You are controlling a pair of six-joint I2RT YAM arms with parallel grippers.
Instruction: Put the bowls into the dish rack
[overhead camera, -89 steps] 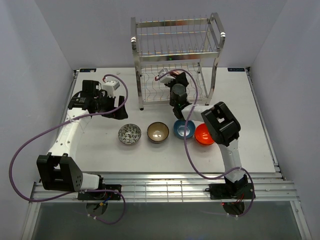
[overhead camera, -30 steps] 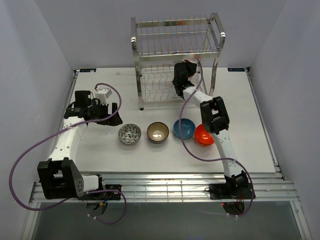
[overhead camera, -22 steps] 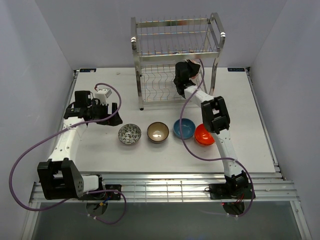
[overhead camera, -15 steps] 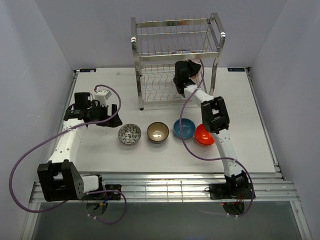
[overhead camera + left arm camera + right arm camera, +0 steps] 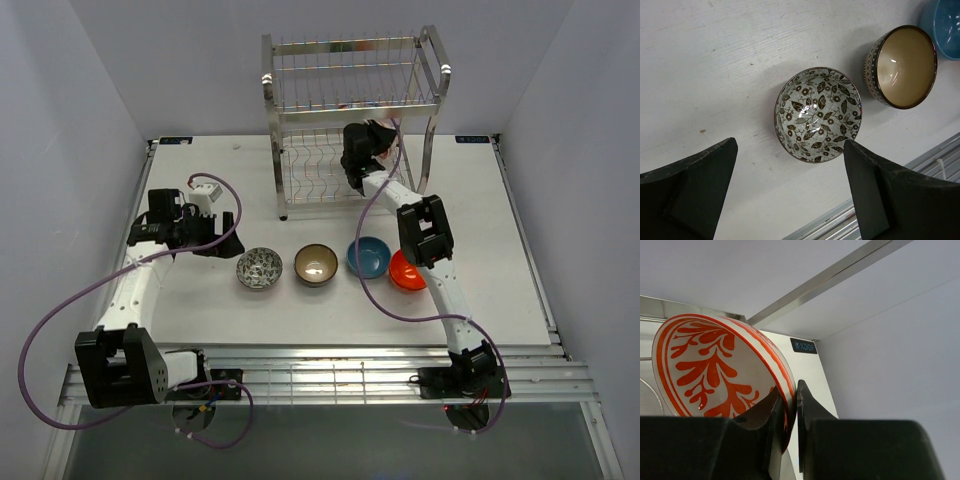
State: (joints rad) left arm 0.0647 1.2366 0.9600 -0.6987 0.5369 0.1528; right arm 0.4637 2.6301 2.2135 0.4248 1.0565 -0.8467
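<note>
Right gripper (image 5: 788, 407) pinches the rim of the red-and-white bowl (image 5: 710, 365), held on edge under the rack's (image 5: 350, 72) top shelf — upper centre of the top view. Left gripper (image 5: 790, 150) is spread wide over the leaf-patterned bowl (image 5: 818, 114) — brown bowl (image 5: 316, 264), blue bowl (image 5: 368, 256) and orange bowl (image 5: 407, 269) line up to its right, mid-frame.

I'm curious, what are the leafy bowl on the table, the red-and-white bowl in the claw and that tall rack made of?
Leaf-patterned bowl: probably glazed ceramic, glossy glints over the leaf print.
Red-and-white bowl, pinched in the right gripper: likely glazed ceramic too, smooth, shiny, thick-rimmed.
Dish rack: polished metal wire, perhaps steel or chrome-plated, with mirror-bright posts.
</note>
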